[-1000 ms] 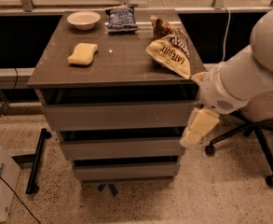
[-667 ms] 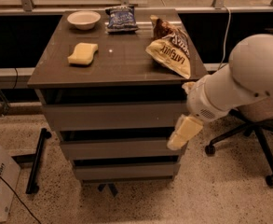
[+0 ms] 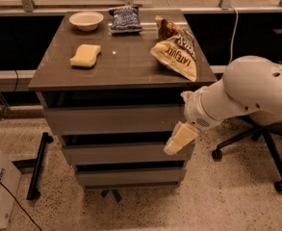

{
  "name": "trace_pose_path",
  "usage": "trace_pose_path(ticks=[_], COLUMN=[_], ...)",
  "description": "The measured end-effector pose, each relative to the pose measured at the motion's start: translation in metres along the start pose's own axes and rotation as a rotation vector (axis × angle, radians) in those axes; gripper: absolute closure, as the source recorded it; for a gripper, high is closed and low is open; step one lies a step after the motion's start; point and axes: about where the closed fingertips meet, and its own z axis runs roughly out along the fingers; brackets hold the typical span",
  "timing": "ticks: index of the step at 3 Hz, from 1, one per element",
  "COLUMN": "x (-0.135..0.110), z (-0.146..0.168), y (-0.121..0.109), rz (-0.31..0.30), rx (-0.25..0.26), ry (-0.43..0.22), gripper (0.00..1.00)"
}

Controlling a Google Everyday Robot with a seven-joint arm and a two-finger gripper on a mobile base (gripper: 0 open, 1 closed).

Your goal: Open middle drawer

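Below the counter's (image 3: 131, 69) front right corner, the cream gripper (image 3: 179, 139) hangs at the right end of the flat grey-brown middle drawer (image 3: 121, 153), whether spread or closed I cannot tell, while a crinkled chip bag (image 3: 176, 57) lies by the right edge and a yellow sponge (image 3: 85, 55) near the left.

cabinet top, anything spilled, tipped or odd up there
Nothing spilled or damaged. The yellow chip bag lies flat near the front right corner of the cabinet top, above the gripper at the right end of the middle drawer. Bowl, sponge, blue bag look normal.
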Motion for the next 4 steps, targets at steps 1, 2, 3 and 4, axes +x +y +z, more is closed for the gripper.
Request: trace_pose_path(ticks=[1, 2, 3, 4], x=[0.0, 0.006, 0.02, 0.038], z=[0.008, 0.03, 0.056, 0.087], y=[0.005, 0.013, 0.021, 0.024], rz=[0.022, 0.073, 0.105, 0.125], rx=[-0.01, -0.044, -0.086, -0.121], ry=[-0.056, -0.179, -0.27, -0.302], gripper=[0.0, 0.0, 0.0, 0.0])
